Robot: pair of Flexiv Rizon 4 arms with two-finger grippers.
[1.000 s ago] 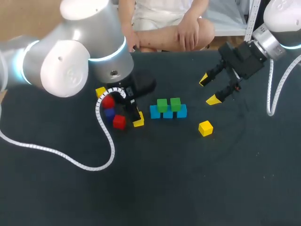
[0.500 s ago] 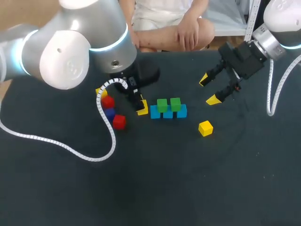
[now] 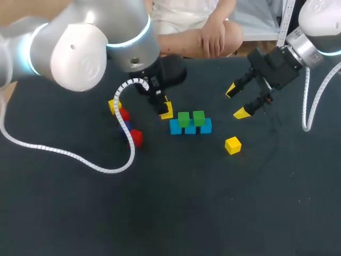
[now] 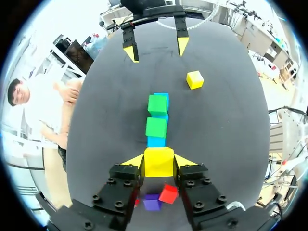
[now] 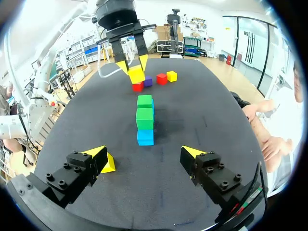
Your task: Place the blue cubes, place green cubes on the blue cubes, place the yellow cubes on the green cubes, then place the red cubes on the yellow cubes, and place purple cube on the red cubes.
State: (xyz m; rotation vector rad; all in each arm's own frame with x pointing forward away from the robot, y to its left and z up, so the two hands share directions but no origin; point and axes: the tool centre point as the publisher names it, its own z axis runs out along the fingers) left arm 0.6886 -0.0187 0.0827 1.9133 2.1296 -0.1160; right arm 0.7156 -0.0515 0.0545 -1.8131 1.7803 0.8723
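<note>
Left gripper: your left gripper [image 3: 164,109] has both fingers pressed on a yellow cube [image 4: 159,162], just beside one end of the blue row
Right gripper: your right gripper [image 3: 237,101] hangs with its fingers spread wide and nothing between them, apart from the stack
Blue cubes: three blue cubes [image 3: 190,130] stand slightly apart in a row on the table [image 3: 213,202]
Green cubes: two green cubes [image 3: 184,118] sit side by side on the blue row
Spare yellows: you have a loose yellow cube [image 3: 232,145] near the row's other end and a second yellow cube [image 3: 113,105] by the reds
Reds and purple: two red cubes [image 3: 136,137] and the purple cube [image 4: 152,202] lie close together under your left arm
</note>
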